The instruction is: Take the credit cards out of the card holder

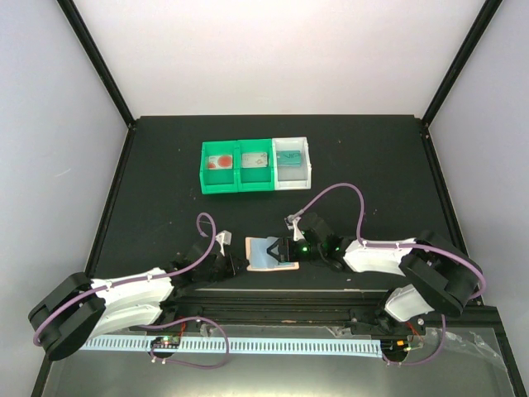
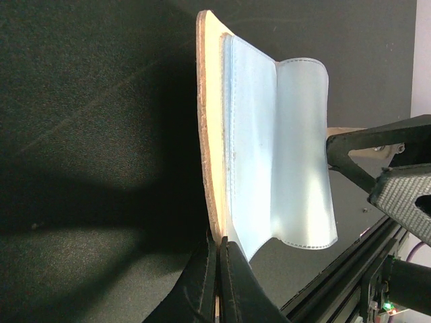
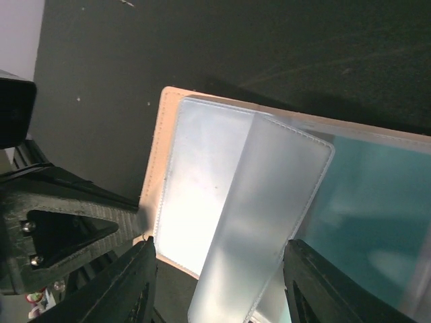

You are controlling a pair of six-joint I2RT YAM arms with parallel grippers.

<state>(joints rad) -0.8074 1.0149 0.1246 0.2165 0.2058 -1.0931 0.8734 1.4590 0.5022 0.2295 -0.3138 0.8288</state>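
Partly done: three cards (image 1: 256, 160) in the far bins (image 1: 240, 188), maybe one teal card (image 3: 363, 202) left in the open holder (image 1: 263, 252) at the near middle, left jaws shut on its edge, right jaws apart around a pale-blue flap (image 3: 269, 215).

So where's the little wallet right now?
In the top view the wallet sits open at the table's front middle, between the left hand, pinching its edge, and the right hand.
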